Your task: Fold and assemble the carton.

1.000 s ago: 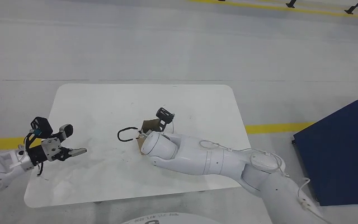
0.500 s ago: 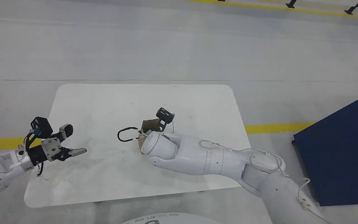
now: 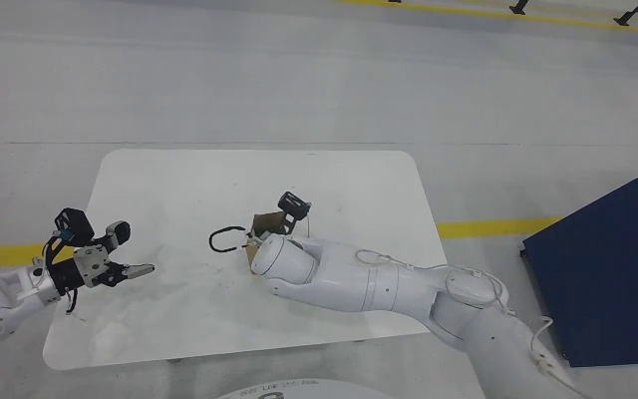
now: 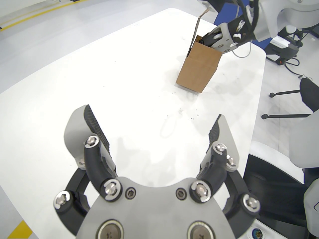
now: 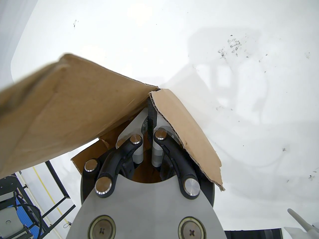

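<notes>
My right fingers (image 5: 152,115) sit closed inside the carton (image 4: 199,68) top, I judge to shape it; left fingers (image 4: 92,123) wide open, empty, far from it.

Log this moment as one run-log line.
carton: standing mid-table, top flaps open | right gripper: shut, tips inside carton's open top | left gripper: open, empty, over table edge, apart from carton

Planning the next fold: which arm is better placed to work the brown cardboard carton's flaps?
Right, probably. The right end effector sits inside the open top of the brown cardboard carton, by its flaps. The left end effector hovers open near the edge of the white table, well apart from the carton.
</notes>
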